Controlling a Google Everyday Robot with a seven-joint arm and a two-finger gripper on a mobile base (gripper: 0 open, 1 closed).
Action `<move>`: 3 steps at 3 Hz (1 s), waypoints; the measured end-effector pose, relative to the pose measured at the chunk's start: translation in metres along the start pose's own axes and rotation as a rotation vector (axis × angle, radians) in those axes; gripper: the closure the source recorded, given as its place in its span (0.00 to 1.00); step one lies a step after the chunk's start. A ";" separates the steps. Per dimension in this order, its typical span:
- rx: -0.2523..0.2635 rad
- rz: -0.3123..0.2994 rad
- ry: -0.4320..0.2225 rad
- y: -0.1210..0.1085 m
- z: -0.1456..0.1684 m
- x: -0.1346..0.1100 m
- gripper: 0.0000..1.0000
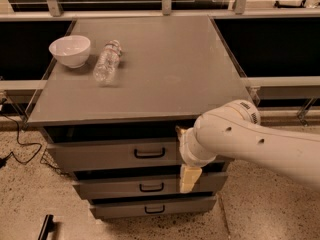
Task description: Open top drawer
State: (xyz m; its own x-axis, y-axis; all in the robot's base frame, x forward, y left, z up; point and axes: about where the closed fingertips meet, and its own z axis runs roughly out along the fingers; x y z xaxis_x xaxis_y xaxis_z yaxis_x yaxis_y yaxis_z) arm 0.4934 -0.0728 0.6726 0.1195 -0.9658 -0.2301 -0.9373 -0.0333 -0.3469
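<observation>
Camera view, looking down on a grey cabinet. Shows the top drawer [100, 156] directly beneath the tabletop [165, 74], above two shorter drawer fronts [115, 188], with a small black bar handle [149, 153] at its centre. Places the white arm's gripper [183, 154] in front of that drawer, just right of the handle and apparently not touching it, with cream jaws spread one above the other. Probably rigid, sturdy, sliding straight on runners; weight unknowable, contents hidden. Best taken by pinching the thin bar handle and pulling straight outward. Also shows a white bowl [70, 50] and a plastic water bottle [107, 62] lying on the tabletop, well apart from the gripper.
</observation>
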 end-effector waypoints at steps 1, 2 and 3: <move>-0.007 -0.005 0.004 -0.003 0.012 0.000 0.00; -0.039 0.016 -0.001 -0.003 0.020 0.005 0.00; -0.095 0.047 -0.006 -0.001 0.024 0.009 0.00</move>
State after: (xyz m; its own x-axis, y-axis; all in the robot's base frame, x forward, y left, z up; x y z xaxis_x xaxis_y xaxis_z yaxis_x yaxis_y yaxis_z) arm 0.5035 -0.0749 0.6495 0.0769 -0.9652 -0.2499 -0.9686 -0.0129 -0.2482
